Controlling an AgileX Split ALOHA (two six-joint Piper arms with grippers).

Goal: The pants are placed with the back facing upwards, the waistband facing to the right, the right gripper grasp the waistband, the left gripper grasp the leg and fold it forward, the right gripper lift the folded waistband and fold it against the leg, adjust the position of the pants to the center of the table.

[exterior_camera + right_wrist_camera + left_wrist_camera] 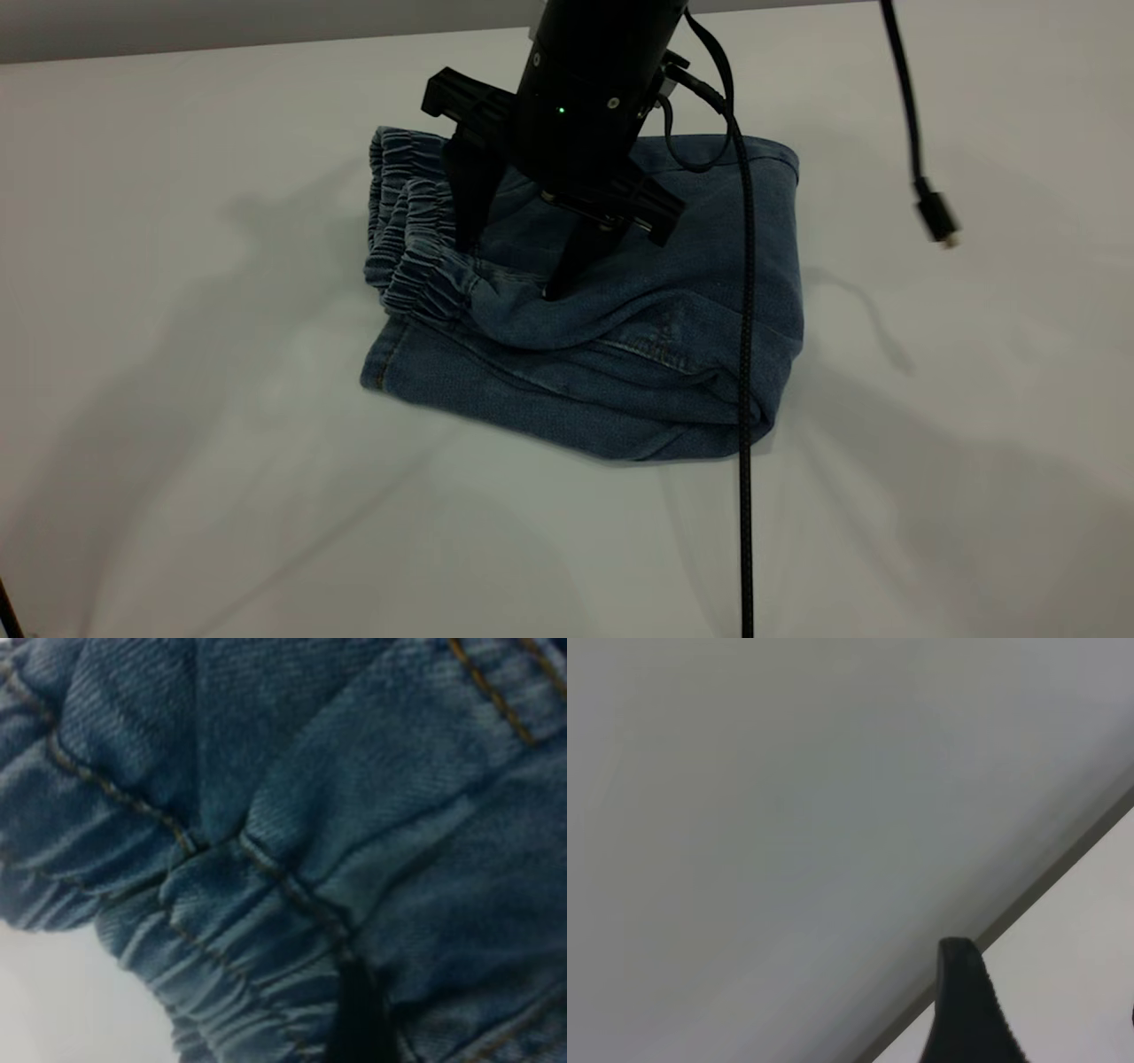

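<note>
Denim pants (620,354) lie folded under the spread right gripper (514,266).

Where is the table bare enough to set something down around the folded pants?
Bare table spreads left of the waistband and in front of the pants. It is crowded over the pants, where the right gripper presses in and its cable runs down.

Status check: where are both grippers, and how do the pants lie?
Right gripper open, fingers down on folded pants beside waistband. Left gripper off over bare table; fingers unclear. Black cable drapes across the denim.
</note>
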